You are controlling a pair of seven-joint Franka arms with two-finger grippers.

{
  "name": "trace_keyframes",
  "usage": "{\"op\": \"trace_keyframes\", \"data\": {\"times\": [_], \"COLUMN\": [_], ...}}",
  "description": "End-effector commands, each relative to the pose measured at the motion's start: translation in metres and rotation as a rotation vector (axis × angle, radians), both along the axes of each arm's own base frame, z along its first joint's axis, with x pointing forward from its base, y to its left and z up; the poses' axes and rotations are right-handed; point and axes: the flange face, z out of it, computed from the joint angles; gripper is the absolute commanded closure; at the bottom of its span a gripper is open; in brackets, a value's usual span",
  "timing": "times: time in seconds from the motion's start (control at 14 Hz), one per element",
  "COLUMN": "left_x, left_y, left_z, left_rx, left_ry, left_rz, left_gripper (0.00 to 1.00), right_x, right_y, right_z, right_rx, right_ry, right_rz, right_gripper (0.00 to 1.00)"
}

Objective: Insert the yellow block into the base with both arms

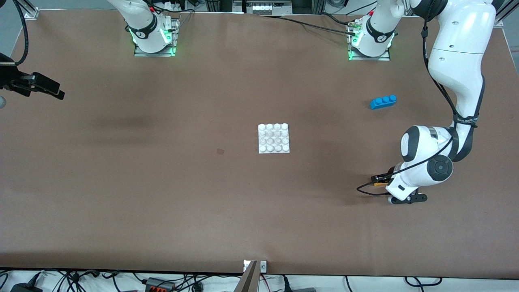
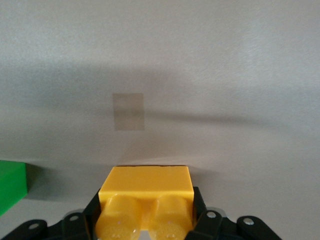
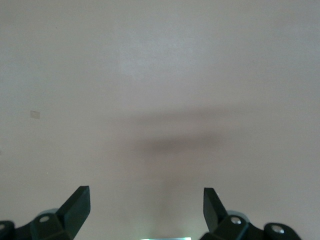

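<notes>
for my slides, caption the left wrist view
Left gripper shut on the yellow block, green brick beside it.

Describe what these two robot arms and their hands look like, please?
Both arms are chunky, glossy white, jointed tubes with black bands. The left arm has a black round cap at one joint and a thin black cable along it. Green lights glow at both bases. The left hand and right hand are black, with angular fingers.

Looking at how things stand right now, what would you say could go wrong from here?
1. The left hand is shut on the yellow block near its studs; a shallow grip might let it tilt on lifting.
2. A green brick sits close beside it and could get nudged.
3. The base lies loose mid-table while the right hand waits open, away from it, so pressing may slide it.
</notes>
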Motion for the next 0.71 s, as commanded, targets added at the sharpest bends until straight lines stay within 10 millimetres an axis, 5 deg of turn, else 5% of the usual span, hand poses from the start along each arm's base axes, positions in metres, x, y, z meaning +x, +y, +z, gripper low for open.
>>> {"op": "trace_keyframes", "data": {"times": [0.0,0.21,0.5,0.64], "left_x": [0.005,0.002,-0.034,-0.046], "left_y": [-0.005,-0.040,-0.149,-0.182], "left_z": [0.017,0.048,0.141,0.154], "left_rx": [0.006,-0.035,-0.150,-0.208], "left_ry": [-0.011,0.015,0.148,0.206], "left_rz": [-0.012,-0.047,-0.154,-0.156], "left_gripper": [0.49,0.53,0.69,0.69], "right_x": [0.002,0.002,0.002,0.002], "right_y": [-0.001,-0.001,-0.001,-0.001], "right_z": [0.005,0.005,0.005,0.005], "right_rx": [0.004,0.003,0.003,0.004], "right_ry": [-0.004,-0.003,-0.005,-0.005], "right_rz": [-0.013,-0.013,-0.013,-0.015], "right_gripper": [0.00,0.00,0.00,0.00]}}
